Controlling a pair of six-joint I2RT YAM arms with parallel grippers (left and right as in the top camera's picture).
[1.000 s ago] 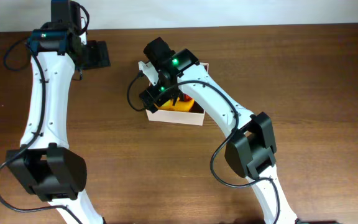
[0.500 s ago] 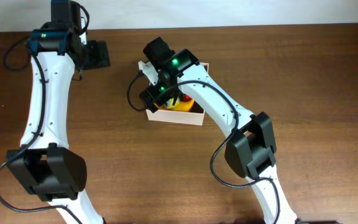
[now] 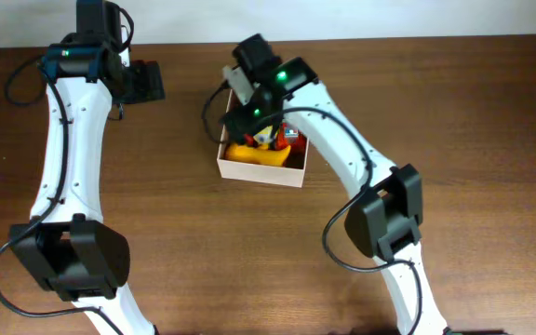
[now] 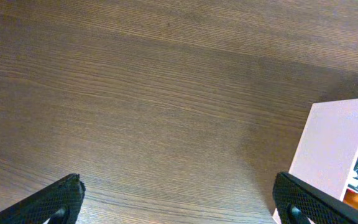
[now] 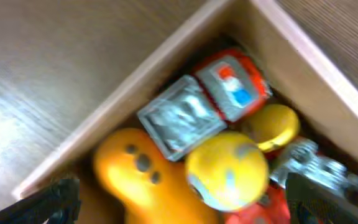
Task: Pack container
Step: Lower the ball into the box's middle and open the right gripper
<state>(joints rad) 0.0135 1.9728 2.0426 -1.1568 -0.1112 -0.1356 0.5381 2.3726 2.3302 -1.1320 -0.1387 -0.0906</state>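
The container (image 3: 260,173) sits on the tabletop (image 3: 463,112) about midway across and towards its far side, its white front wall square to the overhead camera and its far half hidden under the right arm. It is crowded with toys: an orange-yellow figure (image 5: 132,180) against the left wall (image 5: 129,87), a yellow ball with a face (image 5: 226,168) beside it, a crinkled silver block (image 5: 179,119), a red piece with a white and blue patch (image 5: 232,84) in the far corner, and a smaller yellow ball (image 5: 273,124). Bare wood lies open on every side of the box, widest to the right and towards the near edge. The right hand (image 5: 188,202) hangs over the toys, fingers spread wide and nothing gripped between them (whether a tip grazes a toy cannot be told). The left hand (image 4: 182,202) is well apart to the left, over bare wood, likewise spread wide and holding nothing, with the container's white outer wall (image 4: 334,149) at the right edge of its view.
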